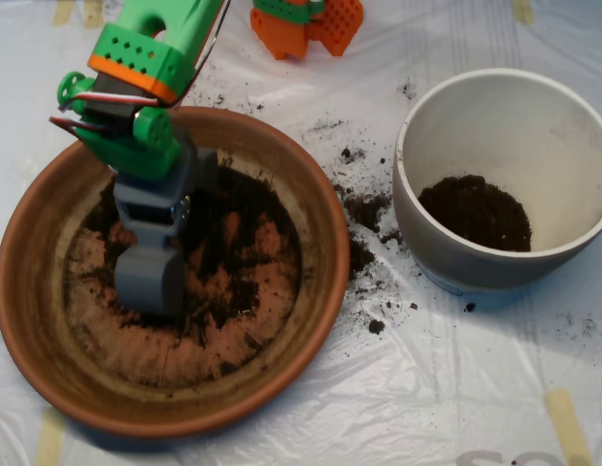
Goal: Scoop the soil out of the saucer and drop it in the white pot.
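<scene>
The terracotta saucer (311, 291) fills the left half of the overhead view, and dark soil (245, 248) lies thin and patchy over its stained floor. My grey scoop (148, 283) reaches down from the green arm (150, 68) into the left part of the dish, its tip resting among the crumbs. Its two shells are wide apart. To the right stands the white pot (495, 83), with a heap of soil (476, 212) on its bottom.
Spilled soil crumbs (364, 209) dot the clear plastic sheet between dish and pot. An orange and green printed part (306, 24) sits at the top edge. Tape strips (570, 422) hold the sheet down at the lower right.
</scene>
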`<action>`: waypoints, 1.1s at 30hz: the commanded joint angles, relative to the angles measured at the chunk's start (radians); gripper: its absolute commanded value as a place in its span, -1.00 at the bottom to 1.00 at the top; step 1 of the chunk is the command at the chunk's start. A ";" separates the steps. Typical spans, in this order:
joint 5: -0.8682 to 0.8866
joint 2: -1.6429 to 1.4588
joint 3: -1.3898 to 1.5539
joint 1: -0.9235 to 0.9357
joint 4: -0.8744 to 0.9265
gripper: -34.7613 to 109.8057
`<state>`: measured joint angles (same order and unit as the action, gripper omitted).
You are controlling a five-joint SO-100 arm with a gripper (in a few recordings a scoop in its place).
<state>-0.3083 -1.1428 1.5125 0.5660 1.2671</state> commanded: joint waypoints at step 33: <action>-0.121 -0.670 0.620 -0.066 -0.272 -0.52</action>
<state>-0.4142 -1.7165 2.1322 0.5093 0.9664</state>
